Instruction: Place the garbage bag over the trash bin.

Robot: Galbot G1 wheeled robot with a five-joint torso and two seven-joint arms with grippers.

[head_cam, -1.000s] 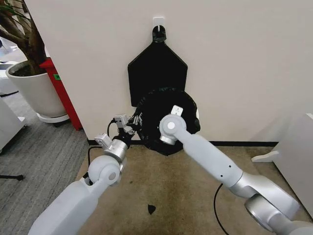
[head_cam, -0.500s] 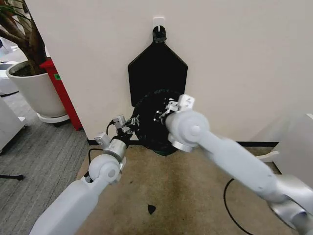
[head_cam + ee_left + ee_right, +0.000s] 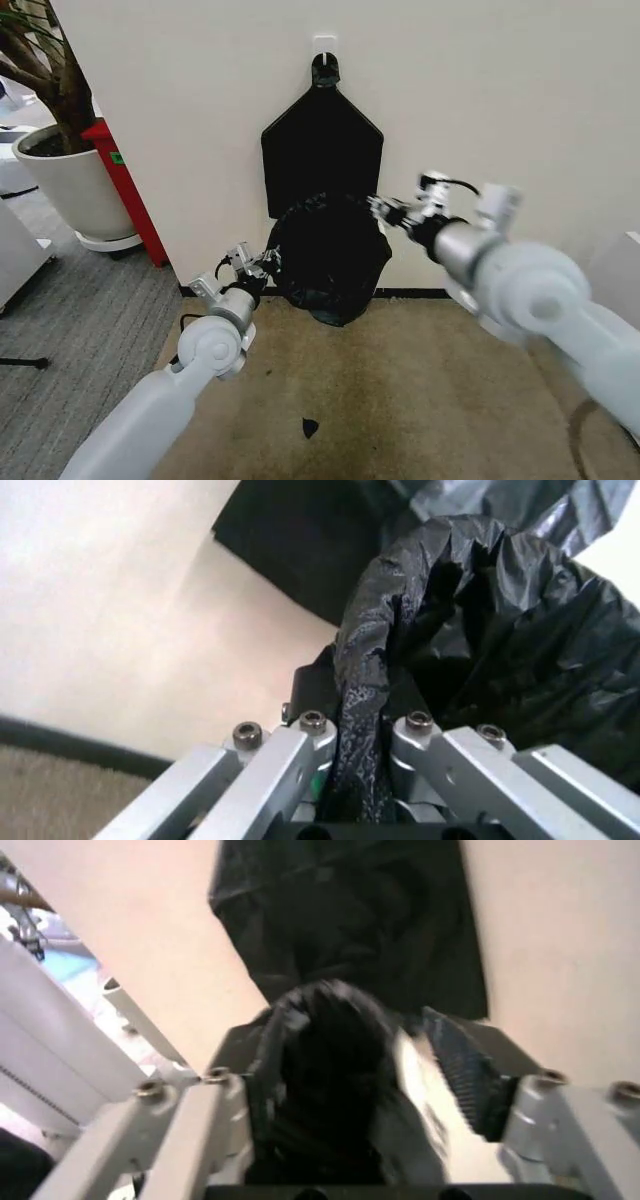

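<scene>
Wall edge: the garbage bag (image 3: pixel 328 260) hangs against the pale wall (image 3: pixel 500 120), low down, its bottom tip near the dark skirting strip where wall meets floor.
Open room: bare tan floor (image 3: pixel 380 400) lies in front of the bag between the two arms; a small black scrap (image 3: pixel 309 427) lies on it, well apart from the bag.
Left side: grey carpet, a red panel (image 3: pixel 125 190) at the wall's corner, and a white plant pot (image 3: pixel 65 185) with a tree beside it.
Right side: part of a white object at the picture's edge; what it is cannot be told.
Above the bag: one flat black pentagon-shaped bundle (image 3: pixel 322 150) hangs from a white hook (image 3: pixel 324 45), its lower edge overlapped by the bag.
Left gripper (image 3: pixel 262 263): at the bag's left edge; in the left wrist view its fingers (image 3: pixel 300 742) are narrow, clamped on a bunched fold of the bag (image 3: pixel 370 675).
Right gripper (image 3: pixel 385 210): at the bag's upper right edge; in the right wrist view a black fold (image 3: pixel 325 1065) sits between its fingers (image 3: pixel 470 1065), which stand fairly wide; whether they pinch it cannot be told.
Bag mouth: stretched between the two grippers, rim crinkled and glossy.
Contents: the bag's inside cannot be seen.
Trash bin: cannot be made out behind the black plastic.
Count: one garbage bag, one bundle, one plant pot, two grippers.
</scene>
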